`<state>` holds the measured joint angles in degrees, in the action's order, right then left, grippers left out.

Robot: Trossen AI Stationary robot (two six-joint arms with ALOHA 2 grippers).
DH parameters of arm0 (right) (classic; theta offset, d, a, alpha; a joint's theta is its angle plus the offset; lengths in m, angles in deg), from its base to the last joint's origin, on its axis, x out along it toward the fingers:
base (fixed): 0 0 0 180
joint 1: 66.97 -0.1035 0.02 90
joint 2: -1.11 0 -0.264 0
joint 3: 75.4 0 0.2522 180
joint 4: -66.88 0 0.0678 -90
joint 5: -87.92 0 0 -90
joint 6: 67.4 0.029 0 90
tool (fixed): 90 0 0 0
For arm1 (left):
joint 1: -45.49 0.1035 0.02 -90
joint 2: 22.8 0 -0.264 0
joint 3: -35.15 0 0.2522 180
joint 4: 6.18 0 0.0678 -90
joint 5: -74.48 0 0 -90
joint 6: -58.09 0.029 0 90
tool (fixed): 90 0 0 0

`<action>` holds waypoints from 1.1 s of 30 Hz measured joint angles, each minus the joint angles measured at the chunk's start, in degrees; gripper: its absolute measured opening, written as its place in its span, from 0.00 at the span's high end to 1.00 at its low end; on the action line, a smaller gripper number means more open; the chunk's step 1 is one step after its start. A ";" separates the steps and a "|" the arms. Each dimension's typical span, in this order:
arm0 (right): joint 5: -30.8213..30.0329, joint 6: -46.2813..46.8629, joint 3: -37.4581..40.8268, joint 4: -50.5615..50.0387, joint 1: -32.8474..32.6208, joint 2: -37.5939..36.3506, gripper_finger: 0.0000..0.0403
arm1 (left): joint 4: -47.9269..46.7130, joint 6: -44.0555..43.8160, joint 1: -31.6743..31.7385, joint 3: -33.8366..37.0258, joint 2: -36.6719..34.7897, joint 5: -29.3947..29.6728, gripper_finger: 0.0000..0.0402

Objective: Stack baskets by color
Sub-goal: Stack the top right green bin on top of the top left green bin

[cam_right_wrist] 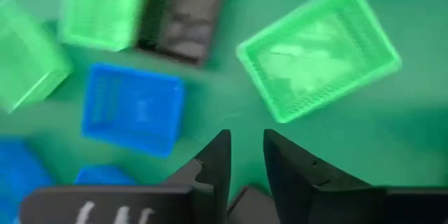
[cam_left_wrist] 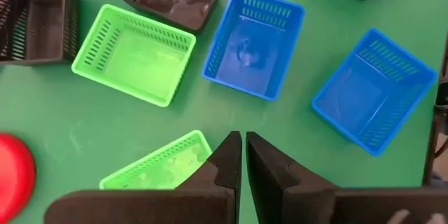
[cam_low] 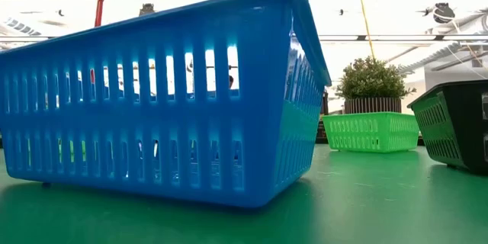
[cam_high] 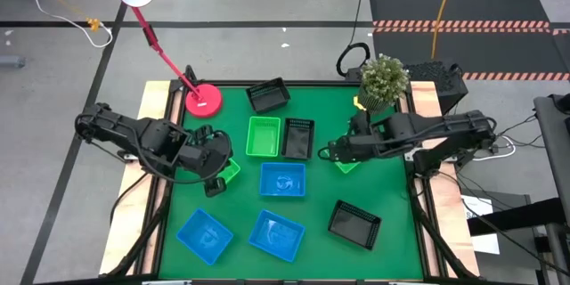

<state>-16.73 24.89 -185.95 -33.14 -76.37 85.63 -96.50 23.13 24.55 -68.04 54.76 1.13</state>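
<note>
Taken left to right in the high view, the left gripper (cam_high: 214, 181) hangs at centre left over one green basket (cam_high: 228, 171) that pokes out from under it at a tilt; its own wrist view shows the fingers nearly touching, a thin slit between them and nothing held, with that basket (cam_left_wrist: 159, 165) just beside the fingertips; the step in hand looks like choosing a green basket to lift, and it would go best if the jaws parted wide before coming down, straddled one slotted wall and closed square on the rim, so the light plastic does not twist. The likely base is the upright green basket (cam_high: 263, 136) just left of centre, touching a black basket (cam_high: 297, 137); below them lie three blue baskets, one central (cam_high: 282, 180) and two at the lower edge (cam_high: 205, 235) (cam_high: 277, 234). Right of centre the right gripper (cam_high: 341, 153) hovers above a third green basket (cam_high: 347, 164), fingers slightly apart and empty; in its wrist view that basket (cam_right_wrist: 318, 50) lies ahead of the fingertips, apart from them.
</note>
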 joint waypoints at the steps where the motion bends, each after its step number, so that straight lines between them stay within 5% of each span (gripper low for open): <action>1: 0.43 1.06 1.52 0.03 0.73 -0.58 0.77 | -0.04 0.75 0.17 0.00 0.00 0.00 0.94; 16: 5.87 6.83 29.88 17.46 6.99 -12.84 0.50 | -0.43 7.71 9.03 0.00 0.00 0.11 0.94; 33: 9.00 11.65 53.15 37.24 11.66 -18.40 0.47 | 0.10 12.48 17.50 0.00 0.00 0.09 0.94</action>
<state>-7.74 36.54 -132.80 4.10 -64.71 67.24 -96.41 35.61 42.04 -68.04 54.76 1.22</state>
